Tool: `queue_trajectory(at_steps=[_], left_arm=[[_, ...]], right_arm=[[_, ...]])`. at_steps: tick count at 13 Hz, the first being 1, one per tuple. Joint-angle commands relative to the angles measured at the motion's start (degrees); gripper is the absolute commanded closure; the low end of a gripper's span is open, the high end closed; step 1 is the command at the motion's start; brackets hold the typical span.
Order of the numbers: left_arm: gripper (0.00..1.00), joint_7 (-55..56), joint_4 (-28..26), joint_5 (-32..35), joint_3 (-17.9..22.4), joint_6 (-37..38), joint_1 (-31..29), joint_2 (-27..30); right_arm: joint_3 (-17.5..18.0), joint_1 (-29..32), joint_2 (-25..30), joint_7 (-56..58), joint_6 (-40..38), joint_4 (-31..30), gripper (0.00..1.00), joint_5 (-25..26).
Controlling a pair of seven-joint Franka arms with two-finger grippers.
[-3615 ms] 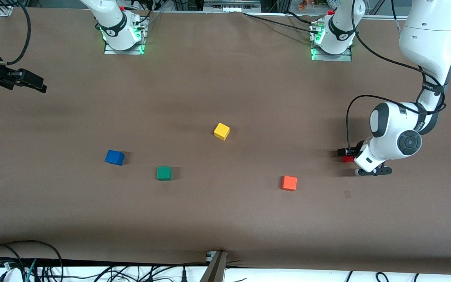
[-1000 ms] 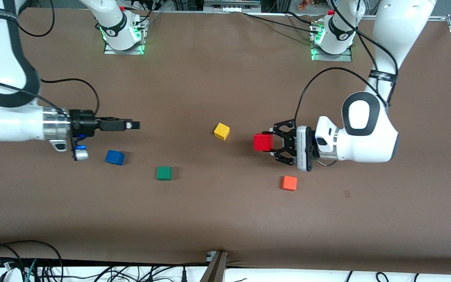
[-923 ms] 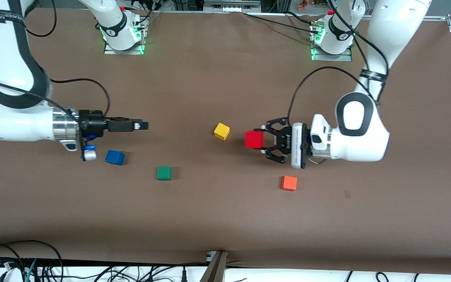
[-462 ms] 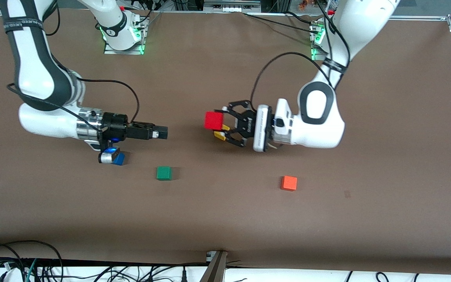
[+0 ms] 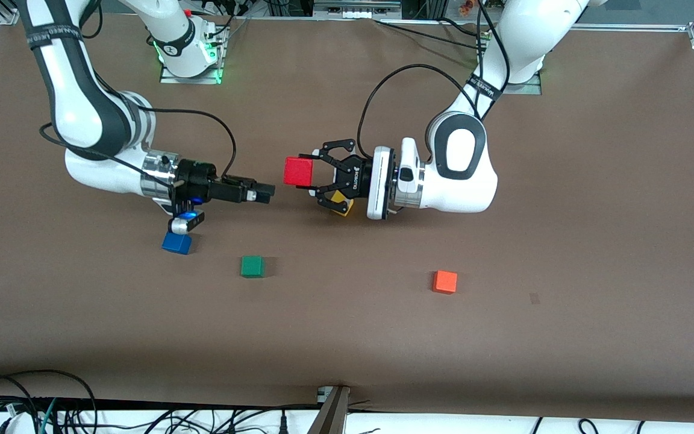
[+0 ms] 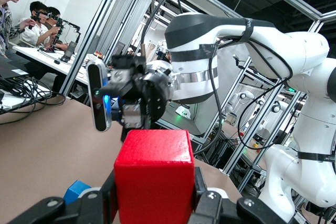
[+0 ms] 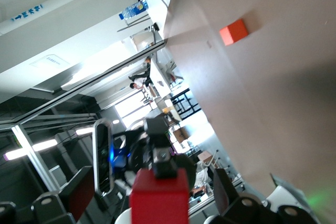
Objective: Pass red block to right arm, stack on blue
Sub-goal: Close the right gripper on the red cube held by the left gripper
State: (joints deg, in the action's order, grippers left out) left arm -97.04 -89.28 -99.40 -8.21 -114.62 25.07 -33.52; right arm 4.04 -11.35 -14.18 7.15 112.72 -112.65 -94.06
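Observation:
The red block [image 5: 297, 171] hangs in the air over the middle of the table, and my left gripper [image 5: 311, 175] is shut on it. The left wrist view shows the red block [image 6: 155, 166] filling the space between the left gripper's [image 6: 155, 200] fingers. My right gripper [image 5: 267, 193] points at the block from a short gap away. In the right wrist view the right gripper [image 7: 152, 184] stands open, with the red block [image 7: 159, 205] straight ahead of it. The blue cube [image 5: 176, 243] sits on the table under the right arm's wrist and also appears as the blue cube [image 6: 76, 191].
A yellow cube [image 5: 341, 206] lies half hidden beneath the left gripper. A green cube [image 5: 252, 266] and an orange cube [image 5: 444, 281] rest nearer the front camera. The orange cube [image 7: 233, 31] is visible from the right wrist too. Cables trail along the table's front edge.
Both arms have swung in toward the table's middle. The left gripper carried the red block toward the right arm's end, over the yellow cube. The open right gripper advanced to face it.

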Motion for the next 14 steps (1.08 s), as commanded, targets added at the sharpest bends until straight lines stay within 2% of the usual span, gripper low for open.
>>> queue_trajectory(at_steps=[1,5,7,10,14], left_arm=[[1.00,-2.01,-0.28,-2.29,0.39,-0.34,0.68,-0.23],[1.00,-2.19,-0.37,-2.38,0.39,-0.17,0.51,-0.23],[1.00,-2.27,-0.37,-2.38,0.39,0.18,0.33,-0.31],[1.00,-2.27,-0.46,-2.38,0.39,0.18,0.16,-0.31],[1.00,-2.27,-0.37,-2.90,0.39,0.18,0.15,-0.31]], right_arm=[[-1.05,0.45,2.66,-0.55,-2.24,-2.75,0.00,-2.62],[-0.79,0.36,1.79,-0.99,-3.99,-4.42,0.00,-2.54],[-0.61,0.19,1.96,-6.85,-4.00,-4.33,0.00,-2.54],[0.88,0.01,1.96,-6.62,-3.47,-4.16,0.00,-2.45],[1.06,-1.82,1.96,-6.53,-2.16,-3.98,0.00,-2.10]])
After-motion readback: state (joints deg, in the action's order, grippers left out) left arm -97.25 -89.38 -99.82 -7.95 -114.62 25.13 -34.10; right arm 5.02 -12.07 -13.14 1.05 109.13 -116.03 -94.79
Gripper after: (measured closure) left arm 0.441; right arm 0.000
